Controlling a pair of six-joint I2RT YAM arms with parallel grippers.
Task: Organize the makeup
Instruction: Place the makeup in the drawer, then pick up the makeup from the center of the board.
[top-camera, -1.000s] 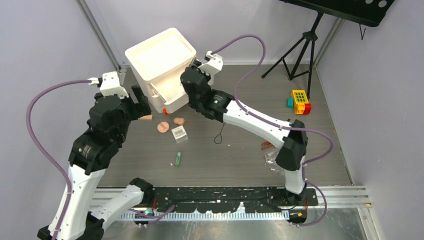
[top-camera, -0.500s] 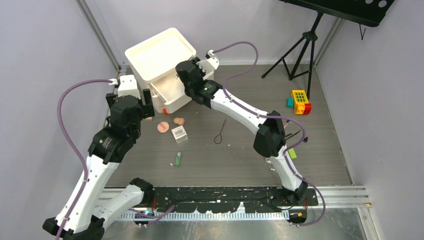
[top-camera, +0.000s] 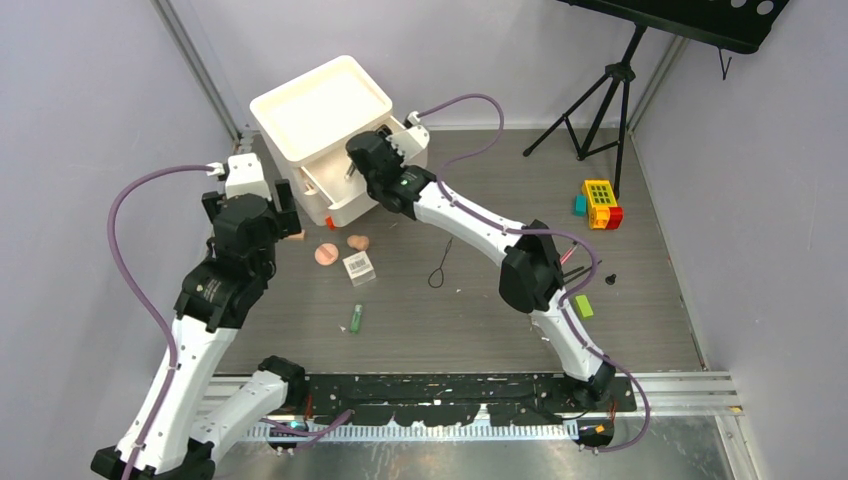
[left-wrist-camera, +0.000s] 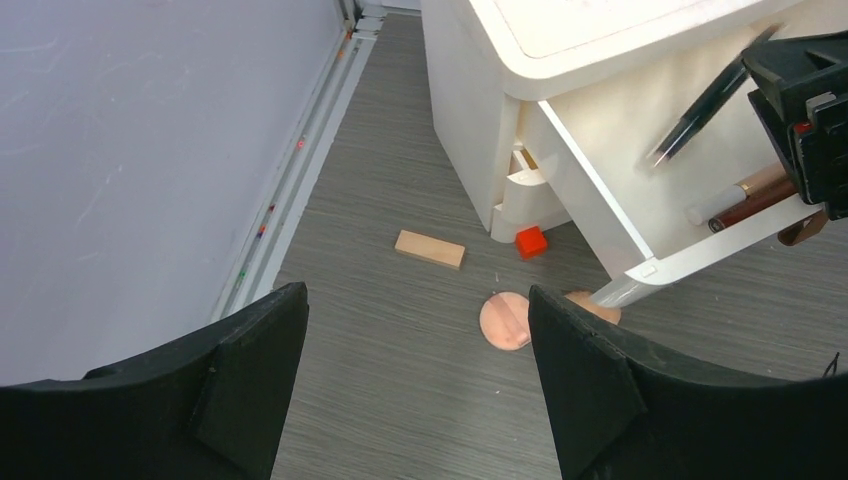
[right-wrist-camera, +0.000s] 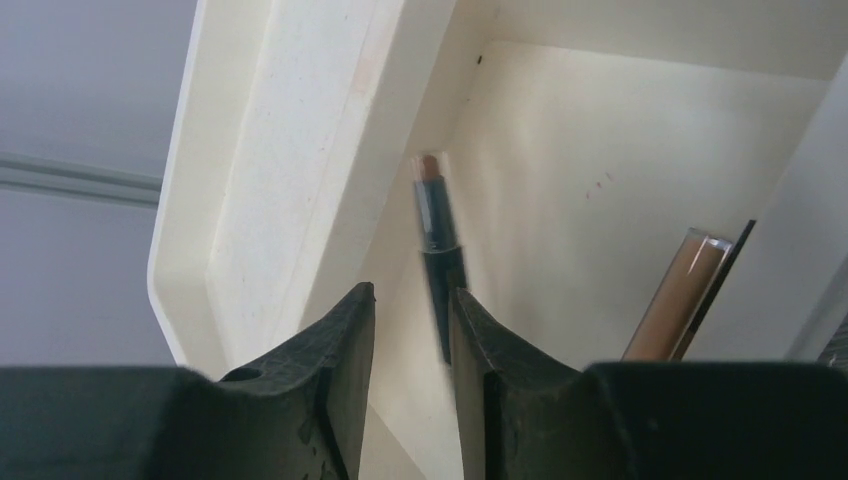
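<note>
My right gripper (top-camera: 352, 168) hangs over the open drawer (top-camera: 330, 183) of the white organizer box (top-camera: 320, 108). In the right wrist view its jaws (right-wrist-camera: 412, 292) stand slightly apart. A thin black pencil (right-wrist-camera: 437, 230) with a brown tip shows blurred just past them, against the right finger. The left wrist view shows that pencil (left-wrist-camera: 700, 105) slanting down from the right gripper (left-wrist-camera: 805, 110) into the drawer. My left gripper (left-wrist-camera: 418, 292) is open and empty above the floor, near a pink round puff (left-wrist-camera: 505, 320). A peach sponge (left-wrist-camera: 430, 248) lies beyond it.
More pencils (left-wrist-camera: 750, 195) and a tan tube (right-wrist-camera: 690, 290) lie in the drawer. On the floor lie a clear barcoded box (top-camera: 359, 265), a green tube (top-camera: 356, 318), another peach sponge (top-camera: 358, 242) and a black loop (top-camera: 440, 272). A red cube (left-wrist-camera: 531, 241) sits by the box. Toy blocks (top-camera: 600, 203) are at far right.
My right gripper has moved left and further over the drawer with the pencil. My left arm has come down a little by the box's left side.
</note>
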